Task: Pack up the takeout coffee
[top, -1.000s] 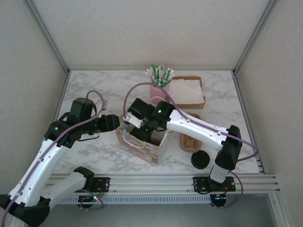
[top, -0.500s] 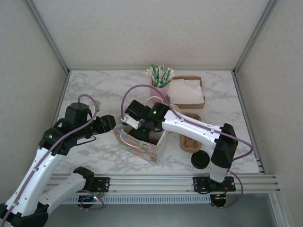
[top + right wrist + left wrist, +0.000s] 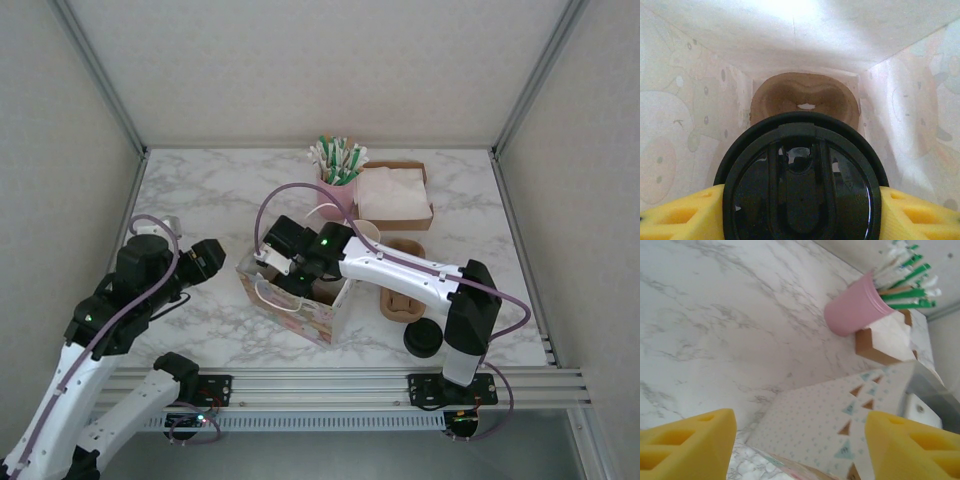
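Observation:
The takeout coffee (image 3: 801, 180), a cup under a round black lid, hangs inside the patterned paper bag (image 3: 297, 296). My right gripper (image 3: 800, 200) is shut on it, a yellow finger pressed to each side of the lid. Below it, on the bag's floor, lies a brown pulp carrier (image 3: 805, 97). In the top view my right gripper (image 3: 300, 272) reaches down into the bag's mouth, hiding the cup. My left gripper (image 3: 208, 258) is open, off to the left of the bag and apart from it. In its wrist view the left gripper (image 3: 800, 450) has nothing between its fingers, and the bag's side (image 3: 830, 425) lies ahead.
A pink cup of green-tipped sticks (image 3: 336, 188) and a napkin box (image 3: 396, 194) stand behind the bag. Right of the bag are a brown carrier (image 3: 403, 300) and a loose black lid (image 3: 424, 338). Bare marble lies to the left (image 3: 190, 200).
My left gripper has pulled back leftward from the bag's edge and opened. My right gripper has shifted slightly left with the bag.

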